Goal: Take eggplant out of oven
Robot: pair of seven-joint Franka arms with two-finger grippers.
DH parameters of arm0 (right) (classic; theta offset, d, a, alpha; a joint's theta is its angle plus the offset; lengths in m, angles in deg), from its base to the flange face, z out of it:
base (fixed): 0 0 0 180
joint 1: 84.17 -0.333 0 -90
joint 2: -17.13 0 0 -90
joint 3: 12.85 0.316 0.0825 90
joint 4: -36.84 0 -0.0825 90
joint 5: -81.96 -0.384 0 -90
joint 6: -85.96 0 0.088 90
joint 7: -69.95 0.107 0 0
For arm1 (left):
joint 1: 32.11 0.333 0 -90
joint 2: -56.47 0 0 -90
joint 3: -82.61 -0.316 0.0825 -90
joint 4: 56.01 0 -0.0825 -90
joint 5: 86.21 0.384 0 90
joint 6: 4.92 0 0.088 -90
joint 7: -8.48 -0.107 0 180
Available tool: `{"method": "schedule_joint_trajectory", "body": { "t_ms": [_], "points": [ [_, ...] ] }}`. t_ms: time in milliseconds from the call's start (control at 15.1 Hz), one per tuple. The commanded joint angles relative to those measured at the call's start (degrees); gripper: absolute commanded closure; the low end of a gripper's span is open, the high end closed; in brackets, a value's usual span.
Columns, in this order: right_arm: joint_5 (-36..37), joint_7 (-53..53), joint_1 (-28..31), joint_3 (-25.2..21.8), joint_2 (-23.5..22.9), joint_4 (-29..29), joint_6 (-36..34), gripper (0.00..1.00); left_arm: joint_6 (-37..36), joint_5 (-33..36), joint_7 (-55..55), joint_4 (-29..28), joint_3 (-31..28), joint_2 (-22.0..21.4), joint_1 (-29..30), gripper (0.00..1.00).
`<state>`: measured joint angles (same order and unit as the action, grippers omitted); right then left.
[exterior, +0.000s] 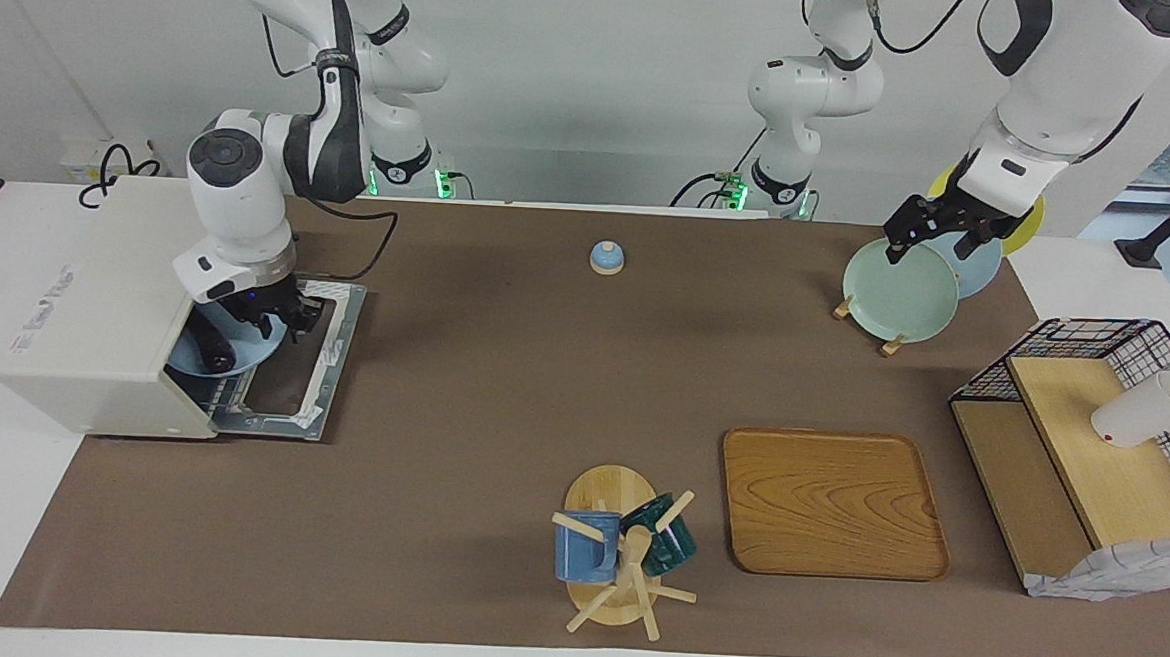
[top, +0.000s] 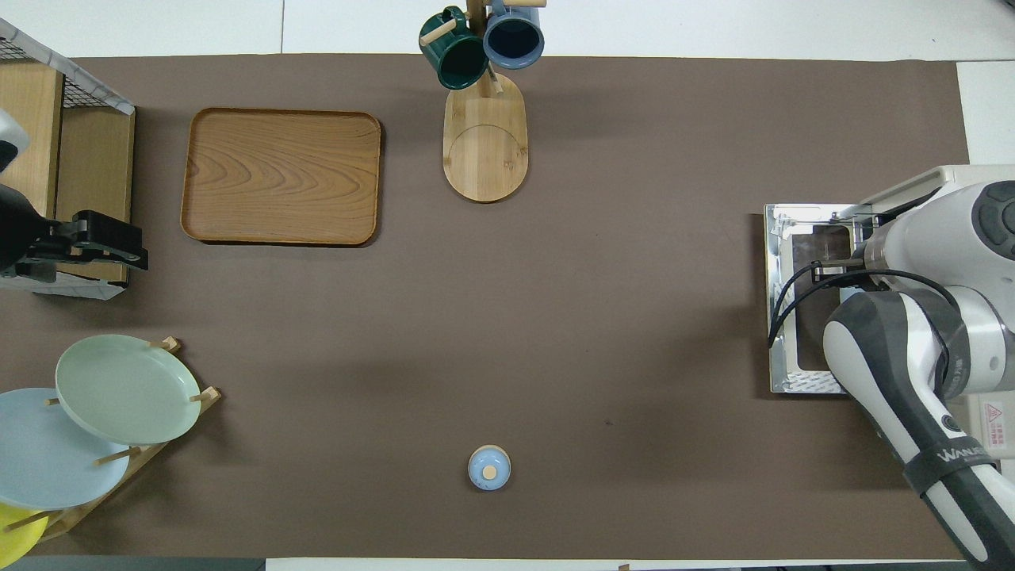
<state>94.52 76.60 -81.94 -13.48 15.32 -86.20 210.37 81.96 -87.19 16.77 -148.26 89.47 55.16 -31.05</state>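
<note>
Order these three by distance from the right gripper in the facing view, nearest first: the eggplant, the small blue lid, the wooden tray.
Measured from the right gripper, over the open door of the oven:
1. The eggplant, on the blue plate at the oven's mouth.
2. The small blue lid, mid-table, near the robots.
3. The wooden tray, toward the left arm's end.
</note>
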Motion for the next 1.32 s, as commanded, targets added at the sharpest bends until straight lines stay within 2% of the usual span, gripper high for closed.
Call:
{"method": "schedule_joint_trajectory", "body": {
  "t_ms": [0, 1057, 1123, 1255],
  "points": [
    [-0.34, -0.68, 1.12, 0.63, 1.81, -2.73, 2.24, 0.57, 1.44, -0.24, 0.33, -0.47, 0.0, -0.01, -0.36, 0.0],
    [-0.34, -1.29, 2.34, 0.54, 1.28, -5.02, 4.97, 0.63, 1.71, -0.94, 0.15, -0.56, 0.35, -0.01, -0.71, 0.0],
    [-0.34, -1.38, 2.61, 0.54, 1.28, -5.11, 4.97, 0.64, 1.71, -1.03, 0.15, -0.47, 0.26, -0.1, -0.71, 0.0],
    [-0.34, -1.47, 2.7, 0.54, 1.54, -5.54, 4.97, 0.8, 1.8, -1.12, 0.15, -0.47, 0.26, -0.01, -0.71, 0.0]
  ]
}}
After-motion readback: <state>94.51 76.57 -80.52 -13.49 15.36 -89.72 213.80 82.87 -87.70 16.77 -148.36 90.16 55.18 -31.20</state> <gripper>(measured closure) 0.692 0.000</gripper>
